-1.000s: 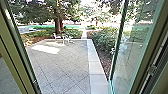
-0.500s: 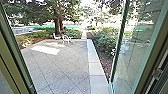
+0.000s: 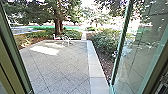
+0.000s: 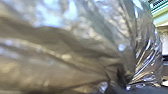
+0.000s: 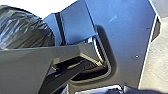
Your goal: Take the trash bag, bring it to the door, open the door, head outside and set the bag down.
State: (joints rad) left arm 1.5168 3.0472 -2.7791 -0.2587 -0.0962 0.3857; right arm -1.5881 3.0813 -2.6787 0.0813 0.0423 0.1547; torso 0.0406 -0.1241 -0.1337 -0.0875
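The dark, shiny trash bag (image 4: pixel 62 57) shows very close in the left wrist view. Its folds draw together at my left gripper (image 4: pixel 123 86), which is shut on the gathered plastic. In the right wrist view, part of the black bag (image 5: pixel 25 30) shows beyond the robot's own bar and plate. The glass door (image 3: pixel 136 55) stands open on the right side of the head view, with the green-grey door frame (image 3: pixel 15 52) on the left. Whether my right gripper is open or shut is not visible.
Outside lies a paved patio (image 3: pixel 60 65) with a pale stone border (image 3: pixel 96 67) along its right. Beyond that border grow bushes (image 3: pixel 106 42). White chairs (image 3: pixel 67 40) stand at the patio's far edge, near a large tree trunk (image 3: pixel 58 23).
The head camera has moved forward through the doorway, so the door frame slides outward toward the edges and more of the patio shows at the left.
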